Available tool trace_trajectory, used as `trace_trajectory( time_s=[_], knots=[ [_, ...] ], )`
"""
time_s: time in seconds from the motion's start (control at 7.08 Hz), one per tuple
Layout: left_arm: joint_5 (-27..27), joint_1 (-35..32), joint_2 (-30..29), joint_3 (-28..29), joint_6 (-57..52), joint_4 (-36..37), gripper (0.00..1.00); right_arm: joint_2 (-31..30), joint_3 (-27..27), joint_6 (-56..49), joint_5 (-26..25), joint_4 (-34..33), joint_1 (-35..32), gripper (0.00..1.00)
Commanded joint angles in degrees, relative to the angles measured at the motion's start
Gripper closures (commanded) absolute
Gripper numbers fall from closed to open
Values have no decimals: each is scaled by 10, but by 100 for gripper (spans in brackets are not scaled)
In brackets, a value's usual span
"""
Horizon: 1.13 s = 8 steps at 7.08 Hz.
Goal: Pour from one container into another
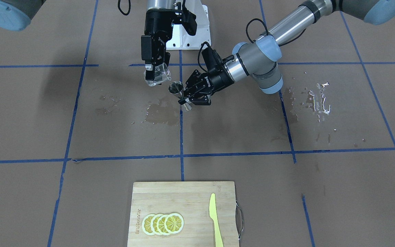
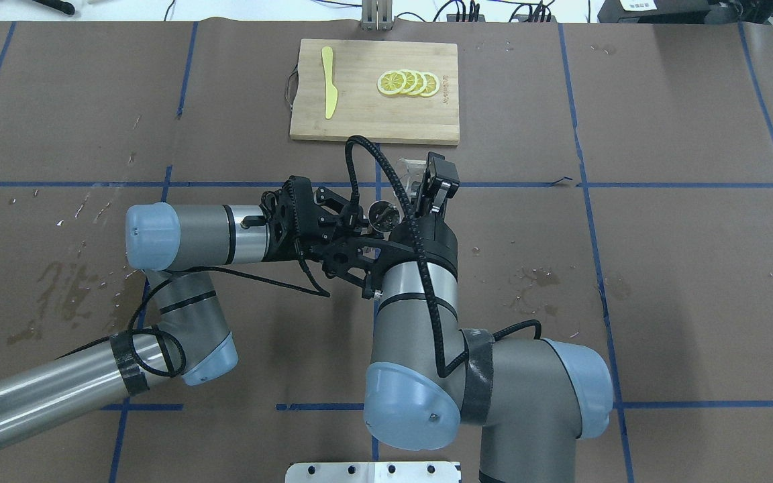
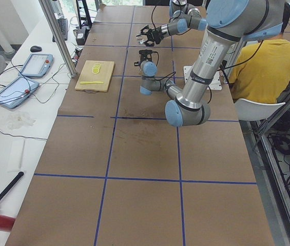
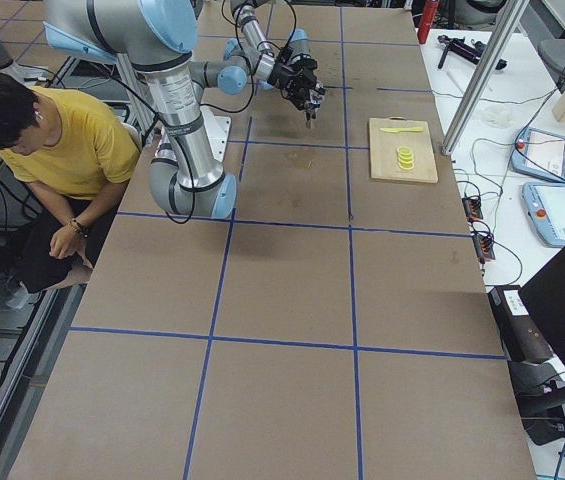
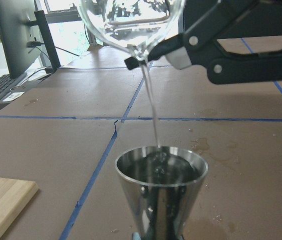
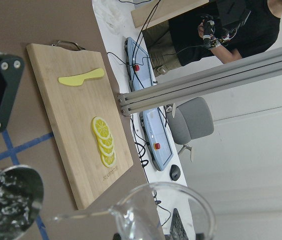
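The right gripper (image 1: 154, 70) is clamped on the clear beaker (image 1: 159, 77), which is tipped so that a thin stream of clear liquid (image 5: 150, 100) falls from its lip into the steel jigger (image 1: 176, 88). The left gripper (image 1: 186, 99) is closed around the jigger below its upper cup and holds it upright, just under the beaker.

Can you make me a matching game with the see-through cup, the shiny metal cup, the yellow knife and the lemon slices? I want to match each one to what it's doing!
Things
1. clear beaker
2. steel jigger
3. yellow knife
4. lemon slices

What it's doing
A. overlapping in a row on the cutting board
B. upright in the left gripper, catching a thin stream
C. tipped in the right gripper, pouring
D. lying flat by itself on the board

Pairs: 1-C, 2-B, 3-D, 4-A
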State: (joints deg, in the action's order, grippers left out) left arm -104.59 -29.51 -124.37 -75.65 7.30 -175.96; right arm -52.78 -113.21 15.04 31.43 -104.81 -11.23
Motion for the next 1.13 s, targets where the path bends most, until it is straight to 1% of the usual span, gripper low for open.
trace_trajectory(
  time_s=[0.0,0.14,0.42,0.71,0.85,0.99],
  knots=[
    [0,0,0,0,0,-1,100,-25,-7,61,24,98,-4,100],
    [0,0,0,0,0,-1,100,-42,-7,94,26,148,-5,100],
    [0,-1,0,0,7,-7,100,-62,-8,130,39,218,-8,100],
    [0,-3,5,0,21,-20,100,-79,-8,153,52,255,-28,100],
    [-1,-7,8,0,31,-22,100,-102,-8,166,78,307,-43,100],
    [0,-8,9,0,59,-31,100,-135,-7,166,80,364,-50,100]
  ],
)
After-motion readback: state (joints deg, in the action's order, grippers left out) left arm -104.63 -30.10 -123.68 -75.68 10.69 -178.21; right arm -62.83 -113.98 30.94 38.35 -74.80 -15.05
